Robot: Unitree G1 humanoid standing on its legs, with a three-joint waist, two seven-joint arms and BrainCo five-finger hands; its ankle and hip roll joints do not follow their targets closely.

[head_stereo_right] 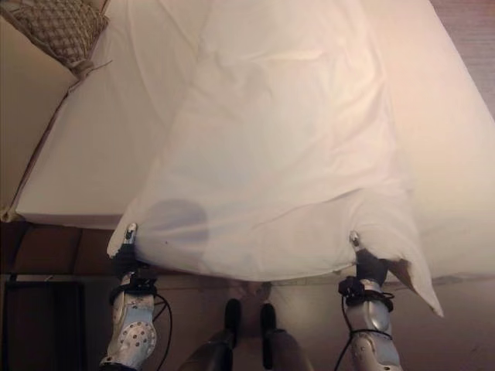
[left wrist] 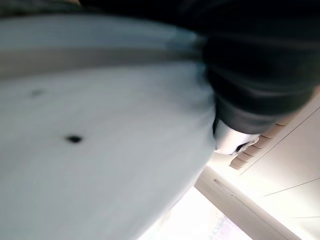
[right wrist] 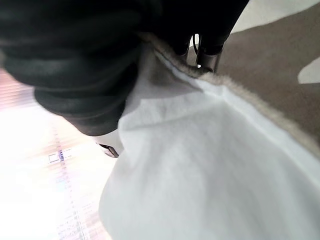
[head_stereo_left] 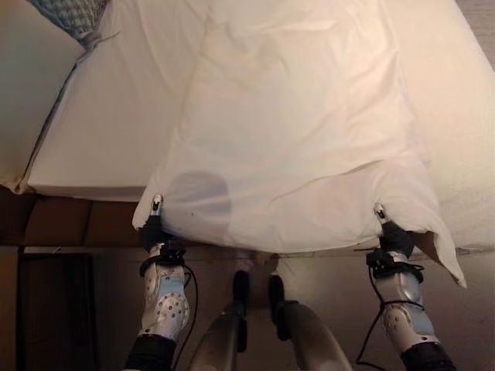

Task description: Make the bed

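A white sheet lies lengthwise over the white mattress, and its near edge is lifted off the foot of the bed. My left hand pinches that edge near its left corner, with one fingertip showing on top of the cloth. At the right end of the same edge my right hand pinches it the same way. In the left wrist view the sheet lies right against the hand's dark cover, as the sheet does in the right wrist view. The sheet's near right corner hangs loose past my right hand.
A woven cushion lies at the bed's far left. Bare mattress shows on both sides of the sheet. A dark wooden bed frame runs below the mattress at the left, with a dark object on the floor beside it.
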